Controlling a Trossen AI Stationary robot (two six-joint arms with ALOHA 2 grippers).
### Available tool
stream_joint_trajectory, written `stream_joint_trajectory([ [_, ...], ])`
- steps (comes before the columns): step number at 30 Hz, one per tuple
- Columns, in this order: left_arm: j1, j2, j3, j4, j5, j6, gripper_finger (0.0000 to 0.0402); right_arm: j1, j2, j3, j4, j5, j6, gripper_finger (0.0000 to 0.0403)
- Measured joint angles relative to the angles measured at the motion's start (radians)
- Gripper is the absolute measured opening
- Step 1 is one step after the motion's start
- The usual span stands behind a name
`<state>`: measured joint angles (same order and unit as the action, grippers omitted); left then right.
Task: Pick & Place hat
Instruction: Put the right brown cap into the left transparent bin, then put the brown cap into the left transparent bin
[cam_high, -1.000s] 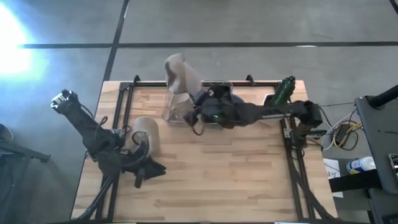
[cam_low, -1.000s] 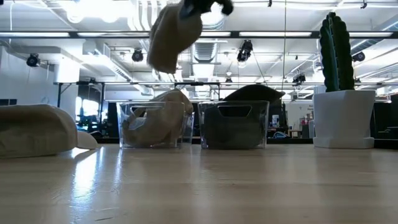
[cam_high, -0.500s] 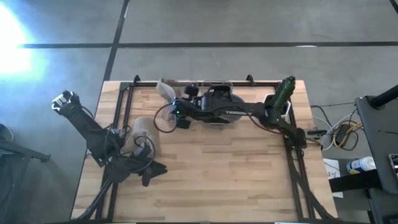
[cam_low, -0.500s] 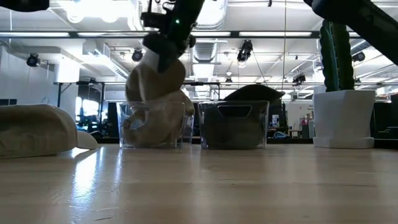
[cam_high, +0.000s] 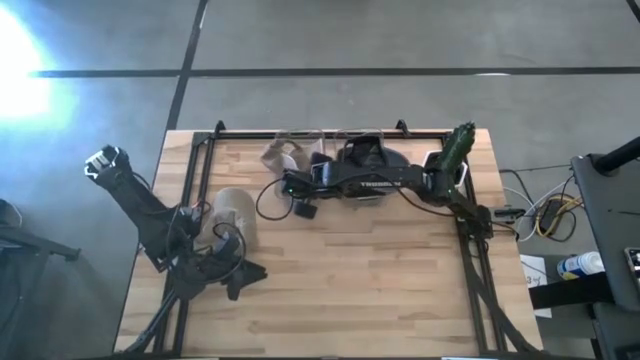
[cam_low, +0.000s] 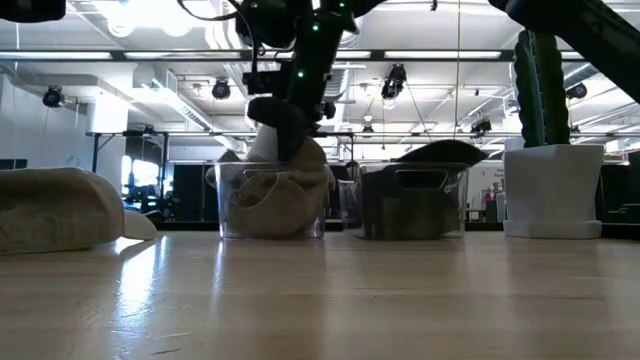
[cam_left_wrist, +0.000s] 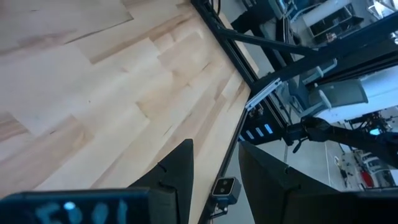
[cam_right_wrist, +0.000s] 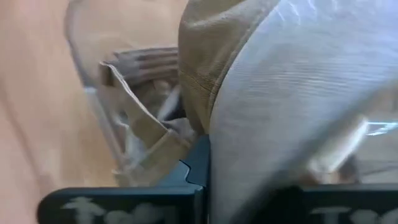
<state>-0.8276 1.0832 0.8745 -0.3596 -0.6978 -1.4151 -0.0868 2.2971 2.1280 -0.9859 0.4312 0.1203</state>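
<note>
My right gripper (cam_low: 285, 125) reaches down into the clear bin (cam_low: 232, 205) at the table's far edge and is shut on a tan hat (cam_low: 280, 180), which sits inside the bin on other tan cloth (cam_right_wrist: 146, 87). From above, the gripper (cam_high: 297, 172) is at this bin (cam_high: 285, 152). A second tan hat (cam_high: 236, 212) lies brim down on the table's left part, beside my left arm. My left gripper (cam_high: 236, 277) is open above the table near the left near corner, touching nothing. My right gripper holds the tan hat's brim, pinched between the two fingers (cam_right_wrist: 198, 163). It comes from above, pointing down into the bin. The hat hangs below the fingers with its lower part resting on the tan cloth in the bin (cam_low: 270, 200).
A second clear bin (cam_low: 412, 200) with a dark hat (cam_high: 366, 155) stands right of the first. A cactus in a white pot (cam_low: 552, 150) stands at the far right corner. Black rails (cam_high: 200, 180) run along the table's sides. Bare wood (cam_high: 380, 270) fills the near half.
My right gripper has carried the tan hat from high above the table down into the clear bin. The hat now rests among the tan cloth there. In the low view both bins have slid a little to the right.
</note>
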Motion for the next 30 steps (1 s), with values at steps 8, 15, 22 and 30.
stream_joint_trajectory([
  [8,0.000,0.000,0.000,0.000,-0.002,0.000,0.0121,-0.015,0.000,-0.026,-0.011,-0.103,0.048,0.0132],
  [15,0.000,0.000,-0.002,-0.002,-0.004,0.003,0.0121,0.020,-0.048,0.025,-0.009,-0.094,-0.042,0.0208],
  [22,0.001,-0.003,-0.002,-0.085,-0.021,0.002,0.0121,0.061,-0.138,0.020,-0.003,-0.008,-0.073,0.0232],
  [30,0.001,-0.003,-0.009,-0.249,0.021,-0.039,0.0121,0.144,-0.303,-0.208,0.194,-0.147,-0.019,0.0222],
])
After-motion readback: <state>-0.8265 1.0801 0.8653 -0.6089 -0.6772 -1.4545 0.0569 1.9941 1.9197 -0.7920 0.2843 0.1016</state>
